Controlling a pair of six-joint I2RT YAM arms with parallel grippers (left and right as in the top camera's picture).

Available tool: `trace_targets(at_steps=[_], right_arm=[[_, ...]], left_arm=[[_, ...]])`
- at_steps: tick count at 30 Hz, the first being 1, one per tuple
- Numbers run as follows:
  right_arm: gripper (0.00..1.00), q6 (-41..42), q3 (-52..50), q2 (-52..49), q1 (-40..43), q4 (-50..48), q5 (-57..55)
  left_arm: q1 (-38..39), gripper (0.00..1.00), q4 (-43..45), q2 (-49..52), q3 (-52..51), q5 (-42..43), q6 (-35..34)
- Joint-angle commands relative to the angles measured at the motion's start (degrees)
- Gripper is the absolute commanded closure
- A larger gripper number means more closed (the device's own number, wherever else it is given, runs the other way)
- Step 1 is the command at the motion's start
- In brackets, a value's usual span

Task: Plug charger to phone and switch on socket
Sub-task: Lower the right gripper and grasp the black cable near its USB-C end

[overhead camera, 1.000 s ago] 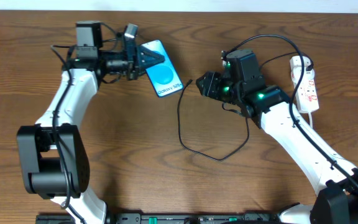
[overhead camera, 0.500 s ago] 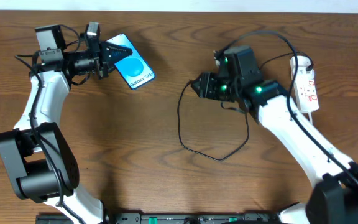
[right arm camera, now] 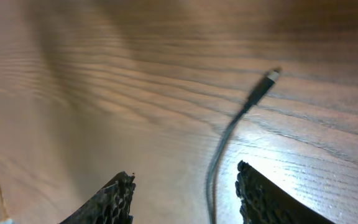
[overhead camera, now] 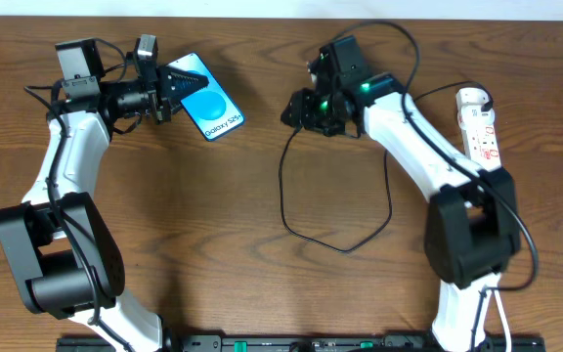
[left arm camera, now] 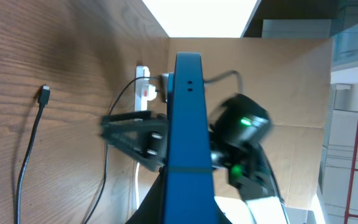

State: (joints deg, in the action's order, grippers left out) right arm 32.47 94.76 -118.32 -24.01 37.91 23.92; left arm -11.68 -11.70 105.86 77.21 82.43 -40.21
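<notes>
My left gripper is shut on the phone, a slim blue-screened handset at the table's back left; in the left wrist view its blue edge fills the middle. The charger is a thin black cable looping across the table's middle, its plug tip lying on the wood. My right gripper is open just above that tip; the right wrist view shows the tip and cable between my spread fingers. The socket is a white power strip at the far right.
The table is brown wood. A cardboard wall stands behind the table in the left wrist view. A black cable arcs over my right arm, near the strip.
My left gripper carried the phone left, then held still. My right gripper swung left and toward the back, over the charger's plug tip.
</notes>
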Motion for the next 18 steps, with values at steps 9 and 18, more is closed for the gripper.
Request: trace_targets(at_steps=[9, 18], right_arm=[[0.68, 4.00, 0.98, -12.00, 0.35, -3.54, 3.52], [0.68, 4.39, 0.96, -12.66, 0.28, -5.11, 2.93]], left_arm=[[0.00, 0.92, 0.13, -1.38, -0.07, 2.62, 0.55], [0.00, 0.92, 0.13, -1.40, -0.09, 2.62, 0.55]])
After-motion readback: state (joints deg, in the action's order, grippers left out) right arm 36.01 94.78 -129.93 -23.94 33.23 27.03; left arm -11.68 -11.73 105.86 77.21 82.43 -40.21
